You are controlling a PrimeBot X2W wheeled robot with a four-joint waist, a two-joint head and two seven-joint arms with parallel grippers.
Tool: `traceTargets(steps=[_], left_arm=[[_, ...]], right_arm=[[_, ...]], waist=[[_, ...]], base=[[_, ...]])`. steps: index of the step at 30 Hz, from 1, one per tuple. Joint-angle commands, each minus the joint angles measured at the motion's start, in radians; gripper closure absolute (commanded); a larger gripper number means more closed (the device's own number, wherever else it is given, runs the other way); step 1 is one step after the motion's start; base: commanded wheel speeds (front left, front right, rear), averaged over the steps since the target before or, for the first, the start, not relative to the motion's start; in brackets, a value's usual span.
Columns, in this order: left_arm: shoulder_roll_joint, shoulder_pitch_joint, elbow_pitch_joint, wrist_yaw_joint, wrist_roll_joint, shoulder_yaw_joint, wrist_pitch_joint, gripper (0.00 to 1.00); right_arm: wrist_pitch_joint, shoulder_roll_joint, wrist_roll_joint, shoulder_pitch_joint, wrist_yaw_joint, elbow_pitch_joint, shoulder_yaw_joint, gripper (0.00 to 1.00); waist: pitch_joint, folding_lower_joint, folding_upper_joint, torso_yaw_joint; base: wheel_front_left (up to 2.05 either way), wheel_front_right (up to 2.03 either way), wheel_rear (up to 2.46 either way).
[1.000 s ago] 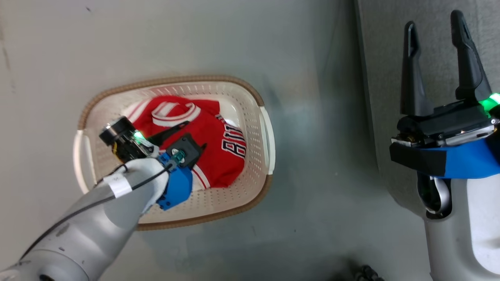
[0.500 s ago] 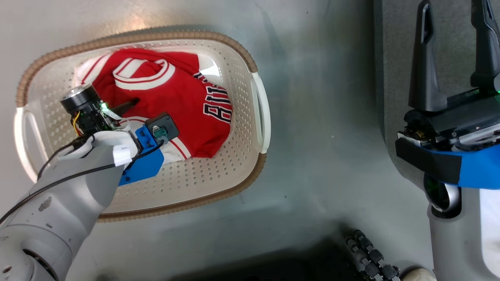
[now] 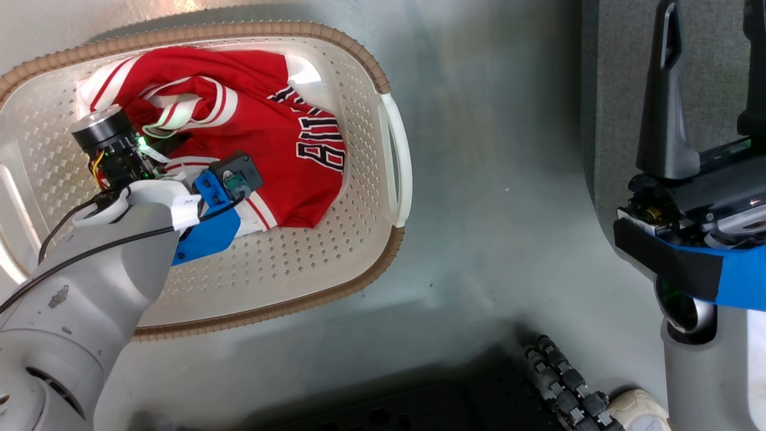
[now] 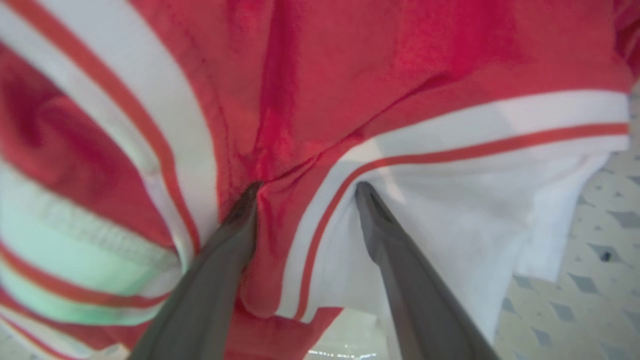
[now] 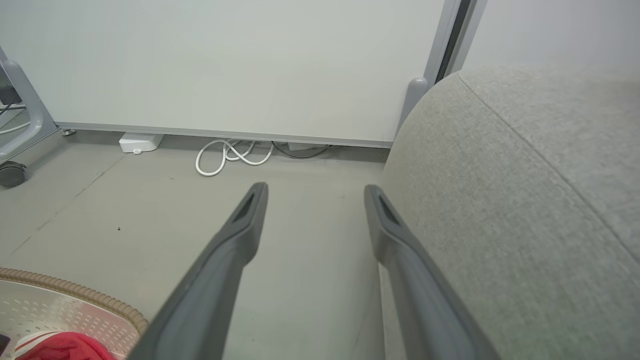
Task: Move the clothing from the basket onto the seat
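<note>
While the left tool [image 4: 306, 190] stands with its 2 fingers [image 4: 215, 270] spread apart, their tips press into the clothing [image 3: 263, 137], and a fold of red and white cloth rises between them. Nothing is pinched yet, so I judge the grasp as prepared but not made. Just around the tips the fabric is soft and wrinkled, with a white panel on 1 side, a thin red stripe along its edge, and plain red on the other side. Further out, in the head view, the clothing lies crumpled toward the far side of the basket [image 3: 400, 161], which stands on the grey floor [image 3: 491, 149]; the near side shows the bare perforated bottom. The right tool [image 5: 315, 190] is also wide open and holds nothing; it hangs well apart from the basket, just beside the rounded edge of the seat [image 5: 525, 200].

In my judgement the task is at its very beginning. No garment is on the part of the seat that the pictures show, and all the red cloth I can see is inside the basket. What is left is to close on the fold, lift it, carry it over and lay it on the seat. The clothing is red jersey with white bands and black-and-white letters; how many pieces are in the heap I cannot tell
</note>
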Motion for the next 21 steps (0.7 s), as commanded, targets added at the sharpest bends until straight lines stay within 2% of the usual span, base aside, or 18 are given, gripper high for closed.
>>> traceTargets(steps=[1, 3, 4, 5, 6, 12, 21], left_arm=[[0.002, -0.019, 0.017, 0.000, -0.016, -0.003, 0.009, 0.00], [-0.009, -0.018, 0.018, 0.002, -0.025, -0.003, 0.017, 0.00], [-0.013, -0.018, 0.018, 0.002, -0.028, -0.003, 0.021, 0.31], [-0.018, -0.019, 0.019, 0.002, -0.025, -0.003, 0.021, 0.98], [-0.023, -0.018, 0.018, 0.002, -0.025, -0.003, 0.021, 1.00], [-0.049, 0.000, 0.017, 0.001, -0.024, -0.003, 0.006, 1.00], [-0.090, 0.031, 0.007, 0.001, -0.079, -0.002, -0.104, 1.00]], right_arm=[[-0.001, 0.002, -0.001, 0.006, 0.000, -0.008, 0.002, 0.00], [-0.001, 0.002, 0.000, 0.006, 0.000, -0.009, 0.004, 0.00], [-0.001, 0.002, 0.000, 0.004, 0.001, -0.009, 0.006, 0.00], [-0.001, 0.002, 0.002, 0.001, 0.000, -0.009, 0.007, 0.00], [-0.001, 0.002, 0.004, -0.002, 0.000, -0.007, 0.008, 0.00], [-0.001, 0.002, 0.005, -0.013, 0.000, 0.002, 0.003, 0.00], [-0.001, 0.002, -0.001, -0.030, 0.000, 0.025, -0.003, 0.00]], waist=[[0.003, 0.0003, -0.0001, 0.000], [0.005, 0.0003, -0.0001, 0.000], [0.005, 0.0003, -0.0001, 0.000], [0.006, 0.0003, -0.0001, 0.001], [0.005, 0.0003, -0.0001, 0.001], [-0.010, 0.0003, -0.0001, 0.011], [-0.088, 0.0003, -0.0001, 0.048]], base=[[0.00, 0.00, 0.00], [0.00, 0.00, 0.00], [0.00, 0.00, 0.00], [0.00, 0.00, 0.00], [0.00, 0.00, 0.00], [0.00, 0.00, 0.00], [0.00, 0.00, 0.00]])
